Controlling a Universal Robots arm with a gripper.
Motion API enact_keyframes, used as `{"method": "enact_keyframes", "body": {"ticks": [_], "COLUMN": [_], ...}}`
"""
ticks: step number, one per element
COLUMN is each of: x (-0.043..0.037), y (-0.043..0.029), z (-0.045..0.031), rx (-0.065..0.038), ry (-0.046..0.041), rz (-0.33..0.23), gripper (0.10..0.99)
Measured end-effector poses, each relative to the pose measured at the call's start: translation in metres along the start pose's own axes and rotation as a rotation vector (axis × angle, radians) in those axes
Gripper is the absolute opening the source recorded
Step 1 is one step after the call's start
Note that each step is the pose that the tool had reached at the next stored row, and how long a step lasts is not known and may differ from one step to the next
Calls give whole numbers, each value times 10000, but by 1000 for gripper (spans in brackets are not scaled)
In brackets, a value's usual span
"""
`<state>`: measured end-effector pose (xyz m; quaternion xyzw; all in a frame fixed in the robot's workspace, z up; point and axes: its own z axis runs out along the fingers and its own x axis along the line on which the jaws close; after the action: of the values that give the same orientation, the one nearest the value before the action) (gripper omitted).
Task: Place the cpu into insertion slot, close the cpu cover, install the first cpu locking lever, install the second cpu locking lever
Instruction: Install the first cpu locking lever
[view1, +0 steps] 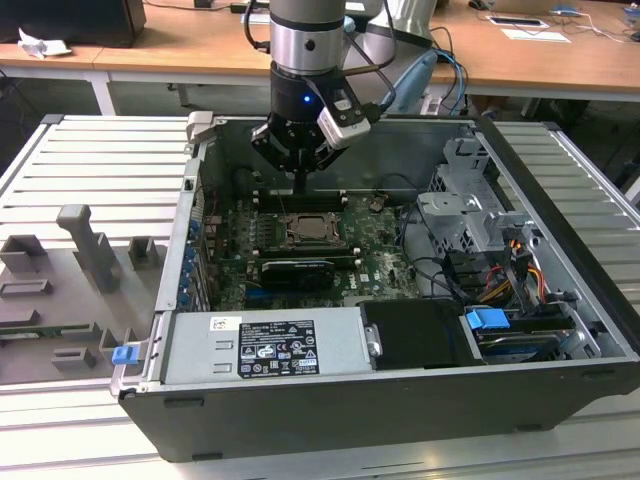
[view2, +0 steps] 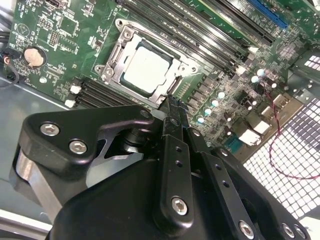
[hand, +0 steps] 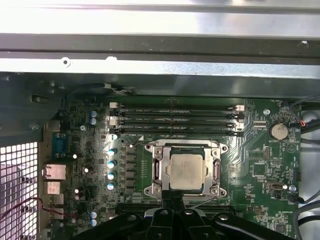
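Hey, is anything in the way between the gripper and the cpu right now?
Nothing visible is. In the second wrist view the gripper hangs at one edge of the cover, which lies flat around the seated cpu. No cable or part crosses the space between them.

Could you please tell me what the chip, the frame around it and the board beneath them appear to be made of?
The chip has what looks like a metal top, pale silver-beige with a dull sheen. The frame around it seems thin stamped steel, bright and reflective. The board looks like green lacquered laminate, probably fibreglass, judging by its glossy coat.
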<state>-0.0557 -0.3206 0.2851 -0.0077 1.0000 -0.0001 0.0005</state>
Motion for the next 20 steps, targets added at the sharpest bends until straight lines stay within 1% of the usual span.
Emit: {"method": "enact_keyframes", "body": {"ticks": [4,6,8,13,14,16,19,20], "x": [53,65,85,136,164,210,212,235], "y": [1,1,1,2,3,10,14,34], "z": [9,12,19,29,38,82,122,135], "rx": [0,1,2,-2,0,-10,-23,-21], "ry": [-57,-66,-110,-172,-197,-204,-205,-203], "rz": [-4,-7,-13,-22,-23,-109,-534,-600], "gripper": [106,106,106,106,106,106,106,106]}}
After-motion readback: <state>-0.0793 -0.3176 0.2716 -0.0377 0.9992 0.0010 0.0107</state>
